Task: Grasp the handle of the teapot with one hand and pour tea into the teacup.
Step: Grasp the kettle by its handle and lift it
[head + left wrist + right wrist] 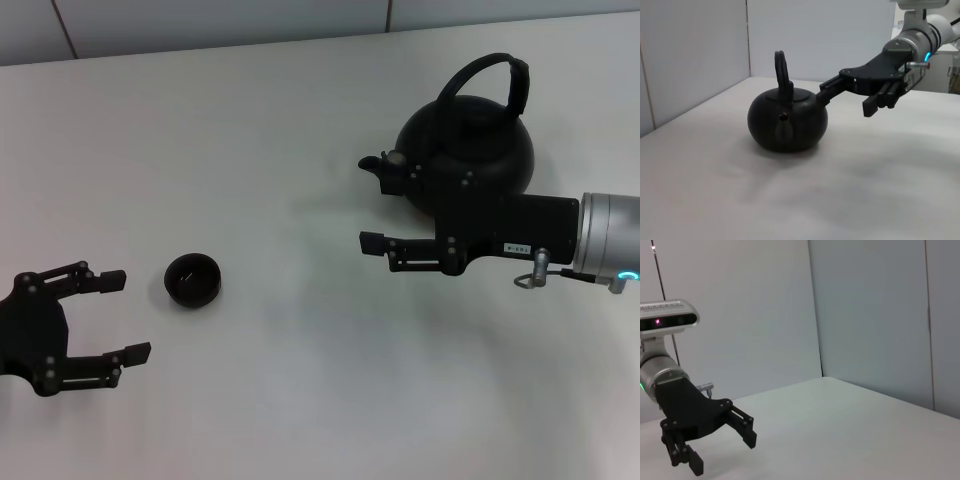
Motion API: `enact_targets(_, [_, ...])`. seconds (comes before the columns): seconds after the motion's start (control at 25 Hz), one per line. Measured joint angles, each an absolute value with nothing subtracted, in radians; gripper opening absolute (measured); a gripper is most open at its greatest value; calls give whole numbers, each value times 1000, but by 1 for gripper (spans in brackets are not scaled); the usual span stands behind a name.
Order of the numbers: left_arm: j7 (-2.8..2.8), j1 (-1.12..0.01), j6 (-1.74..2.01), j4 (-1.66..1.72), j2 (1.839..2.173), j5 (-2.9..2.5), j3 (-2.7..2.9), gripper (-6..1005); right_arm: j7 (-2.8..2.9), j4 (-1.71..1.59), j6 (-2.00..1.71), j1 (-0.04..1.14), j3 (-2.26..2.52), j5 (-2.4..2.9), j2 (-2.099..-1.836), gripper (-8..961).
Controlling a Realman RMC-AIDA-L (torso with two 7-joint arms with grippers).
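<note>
White tabletop (300, 400) carried the teapot (480, 140) far right, probably heavy and rigid; you should have gripped its arched handle (500, 70). Beside it hovered the right gripper (375, 205), spread. Left gripper (125, 315), spread, flanked the teacup (192, 280).

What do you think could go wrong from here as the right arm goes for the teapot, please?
1. The open right claw sits beside the teapot body near the spout, below the handle; advancing could shove the pot rather than grasp it.
2. The teacup is small and stands well away from the pot, close to the open left claw, so pouring may miss or crowd that arm.
</note>
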State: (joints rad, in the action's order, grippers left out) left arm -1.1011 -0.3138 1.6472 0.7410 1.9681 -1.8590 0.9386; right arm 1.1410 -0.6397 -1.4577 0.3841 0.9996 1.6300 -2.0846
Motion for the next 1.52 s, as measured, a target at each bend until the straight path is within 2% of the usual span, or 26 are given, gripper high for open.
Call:
enact_targets(0.56, [-1101, -315, 1631, 739, 1969, -1861, 925, 850, 1140, -640, -1456, 382, 988, 1605, -2085, 815])
enact_targets(1.2, [-1109, -317, 1621, 733, 1970, -1861, 925, 849, 846, -494, -1453, 254, 830, 1248, -2087, 816])
enact_targets(1.52, [-1108, -318, 1620, 731, 1974, -1861, 925, 849, 824, -421, -1430, 254, 703, 1224, -2085, 815])
